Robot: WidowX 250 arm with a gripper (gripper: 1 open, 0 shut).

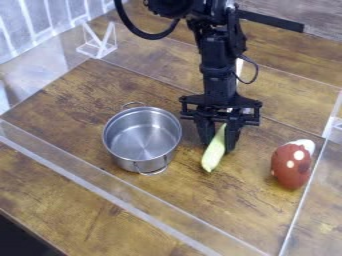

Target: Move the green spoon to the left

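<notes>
Clear plastic runs along the near edge, a low wall (147,215) fencing in the wooden surface (80,120) so nothing rolls off toward us. Just inside it, on the left, sits the steel pot (143,137), empty and upright, its small handle turned to the front. To the right of it lies the spoon (215,151), yellow-green handle flat on the boards and angled toward us. Further right, well apart from the spoon, a red-brown egg-shaped thing (290,164) rests on its own, out of the way.

Now the action: the gripper (219,126) points straight down over the far end of the spoon, black fingers (237,134) straddling the handle and partly drawn in around it. They look close enough to be pinching, but I can't tell from here whether the grip has actually bitten. Taking it at the upper end makes sense, I'd say, since the handle is thinner there. The spoon sits on the boards, not lifted, and the pot stands in its leftward path. Behind, the arm (214,45) rises dark, well to the right of a small clear stand (96,40).
</notes>
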